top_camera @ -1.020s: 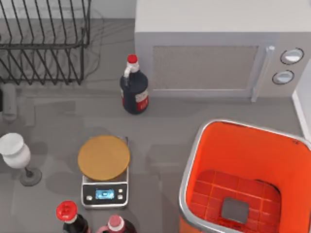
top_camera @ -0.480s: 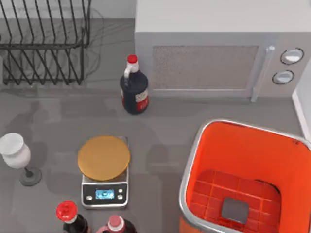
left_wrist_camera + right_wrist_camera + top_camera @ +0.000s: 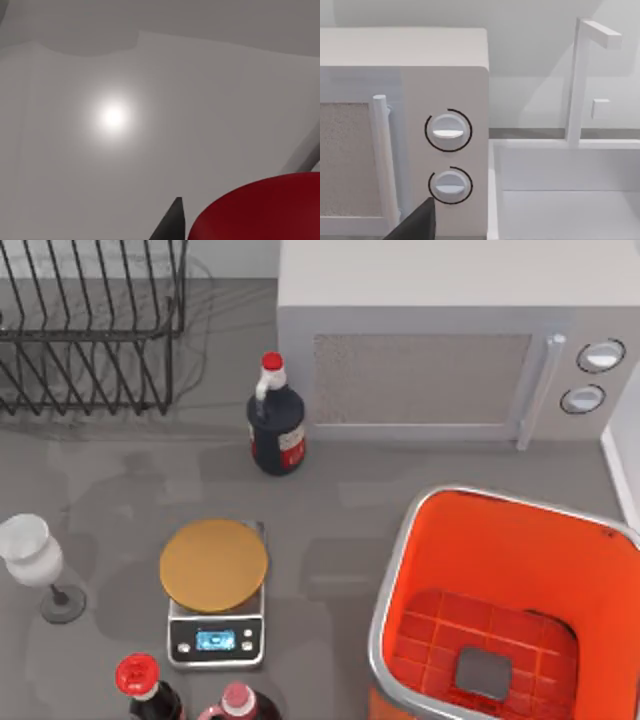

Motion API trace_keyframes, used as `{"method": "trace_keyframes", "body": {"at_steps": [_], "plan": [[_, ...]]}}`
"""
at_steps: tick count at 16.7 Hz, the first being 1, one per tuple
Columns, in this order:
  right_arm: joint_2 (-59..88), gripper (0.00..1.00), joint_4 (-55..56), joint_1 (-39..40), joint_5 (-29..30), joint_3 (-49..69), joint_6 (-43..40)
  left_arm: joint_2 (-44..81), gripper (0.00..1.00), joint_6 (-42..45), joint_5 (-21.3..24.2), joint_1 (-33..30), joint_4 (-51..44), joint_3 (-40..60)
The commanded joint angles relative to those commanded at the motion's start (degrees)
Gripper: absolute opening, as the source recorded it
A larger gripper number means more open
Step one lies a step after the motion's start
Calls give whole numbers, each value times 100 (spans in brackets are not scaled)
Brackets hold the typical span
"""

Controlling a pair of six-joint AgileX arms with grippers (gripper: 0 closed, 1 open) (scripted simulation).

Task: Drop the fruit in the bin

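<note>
Red fruit (image 3: 260, 210) close against the left wrist camera beside one dark finger (image 3: 172, 220), likely carried in the left hand, though grip not clear enough to tell. Bin (image 3: 400, 570) waiting open at the worktop's near right corner, ready for a drop from above. Right hand's state not discernible, facing the microwave (image 3: 405, 125).

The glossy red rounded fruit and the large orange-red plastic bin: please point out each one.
glossy red rounded fruit (image 3: 260, 210), left wrist view, on its upper curved surface.
large orange-red plastic bin (image 3: 520, 550), top view, on its inner back wall.

Dark, matte, pointed fingertip (image 3: 171, 221) on left pincer; likewise right fingertip (image 3: 417, 223)
</note>
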Motion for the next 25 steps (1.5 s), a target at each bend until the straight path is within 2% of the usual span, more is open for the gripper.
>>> {"method": "trace_keyframes", "body": {"at_steps": [5, 7, 10, 13, 21, 25], "plan": [[0, 100, 0, 0, 0, 0, 0, 79, 0, 187, -6, -110, -30, 95], [0, 100, 0, 0, 0, 0, 0, 210, 0, 608, -17, -419, -131, 333], [0, 100, 0, 0, 0, 0, 0, 523, 0, 1691, -43, -1172, -382, 866], [0, 100, 0, 0, 0, 0, 0, 938, 0, 3308, -59, -2187, -722, 1509], [0, 100, 0, 0, 0, 0, 0, 2101, 0, 8888, -13, -5419, -1613, 3251], [0, 100, 0, 0, 0, 0, 0, 2446, 0, 10874, -39, -6805, -1852, 3950]]}}
